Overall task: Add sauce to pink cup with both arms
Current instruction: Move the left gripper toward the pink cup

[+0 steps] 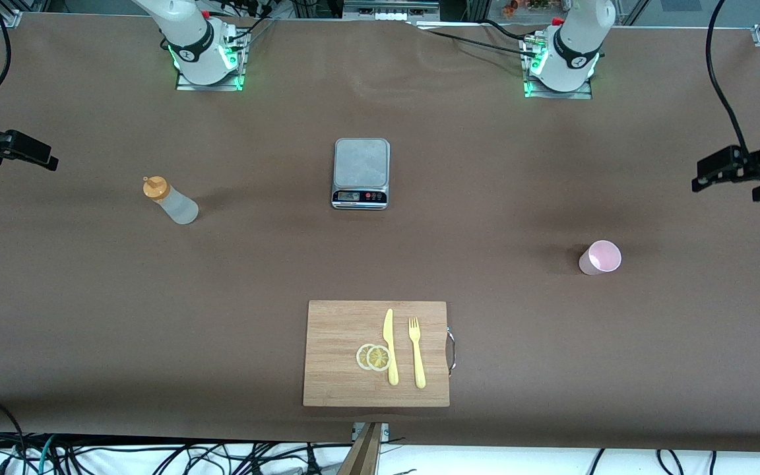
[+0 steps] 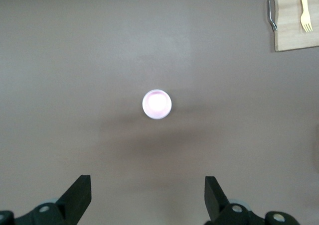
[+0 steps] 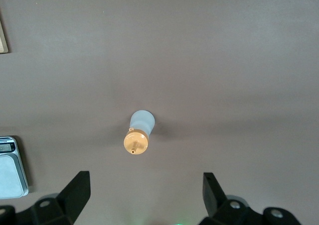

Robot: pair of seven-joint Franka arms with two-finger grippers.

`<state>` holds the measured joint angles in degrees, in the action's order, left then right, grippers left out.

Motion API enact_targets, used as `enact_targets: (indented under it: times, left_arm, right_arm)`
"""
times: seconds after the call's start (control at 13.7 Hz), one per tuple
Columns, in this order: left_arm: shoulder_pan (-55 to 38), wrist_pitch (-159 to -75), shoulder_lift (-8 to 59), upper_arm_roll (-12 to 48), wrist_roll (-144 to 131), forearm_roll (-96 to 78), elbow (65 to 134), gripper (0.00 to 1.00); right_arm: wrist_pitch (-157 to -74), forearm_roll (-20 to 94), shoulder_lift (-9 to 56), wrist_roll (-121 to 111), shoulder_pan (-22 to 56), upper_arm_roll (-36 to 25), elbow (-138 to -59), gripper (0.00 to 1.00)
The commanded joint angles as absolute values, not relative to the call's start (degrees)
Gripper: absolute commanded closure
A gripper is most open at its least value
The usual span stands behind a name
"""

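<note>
on the brown table [image 1: 90, 297], the sauce [image 1: 170, 201] stands upright below the spread, empty right gripper [image 3: 144, 192]; the pink cup [image 1: 600, 257] stands under the spread, empty left gripper [image 2: 147, 195].

A translucent whitish plastic squeeze bottle with an orange nozzle cap [image 1: 170, 200] stands upright toward the right arm's end. A small pale pink plastic tumbler [image 1: 600, 257] stands upright, empty, toward the left arm's end.

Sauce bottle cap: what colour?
Orange, on the sauce bottle; it shows best in the right wrist view.
</note>
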<state>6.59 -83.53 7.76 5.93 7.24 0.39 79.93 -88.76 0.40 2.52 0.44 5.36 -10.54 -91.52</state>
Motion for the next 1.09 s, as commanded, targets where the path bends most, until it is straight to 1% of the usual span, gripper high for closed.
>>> enact_targets:
  times: [0.0,0.29,0.51,1.02]
  left_arm:
    - [-0.7,-82.9,2.4,0.8,4.1,-0.4,85.5,0.0]
    - [-0.8,-83.3,0.9,0.8,4.4,-1.0,88.7,0.0]
    - [-0.2,-83.2,2.6,0.9,4.4,-1.3,87.7,0.0]
    - [0.0,-83.2,3.3,0.8,4.3,-1.3,86.8,0.0]
  right_arm:
    - [-89.1,1.1,1.8,-0.3,4.9,-10.3,-92.2,0.0]
    - [-89.1,0.9,1.8,-0.3,4.9,-10.3,-92.1,0.0]
    - [-89.2,0.9,1.8,-0.3,4.9,-10.3,-92.1,0.0]
    - [-89.2,1.0,1.8,-0.3,4.9,-10.3,-92.2,0.0]
